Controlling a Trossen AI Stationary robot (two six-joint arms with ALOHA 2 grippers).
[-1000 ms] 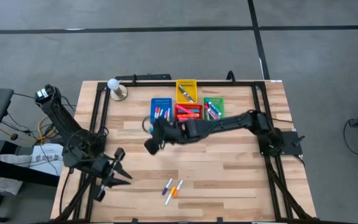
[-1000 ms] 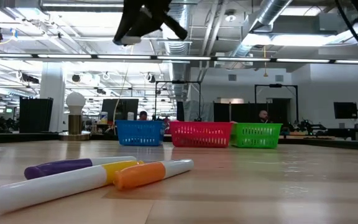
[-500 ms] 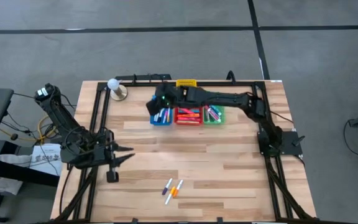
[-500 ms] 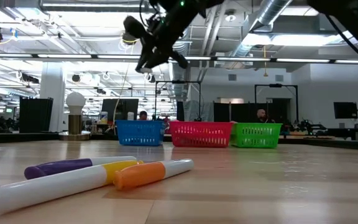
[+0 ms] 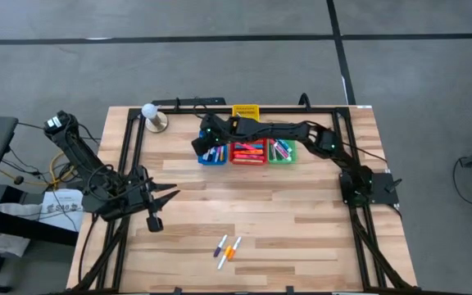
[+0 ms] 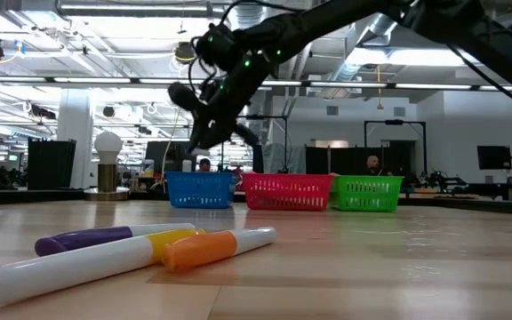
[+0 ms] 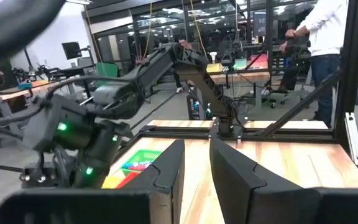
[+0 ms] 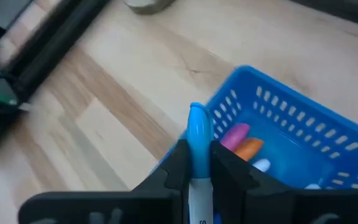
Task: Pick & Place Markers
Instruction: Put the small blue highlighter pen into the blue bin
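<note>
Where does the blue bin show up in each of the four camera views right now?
High view: blue bin at the table's far side, leftmost of the bin row, partly under the right claw.
Low view: blue bin left of centre in the background.
Left wrist view: not clearly in it.
Right wrist view: blue bin just beyond the held blue marker.
Shared landmark: the red bin beside it.

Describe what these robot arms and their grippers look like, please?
Both arms are dark, slim and jointed. The right arm carries small green lights near its wrist, and the left arm has a pale tag at its upper joint. Each gripper, as on the left gripper, ends in two flat, black, angular fingers.
</note>
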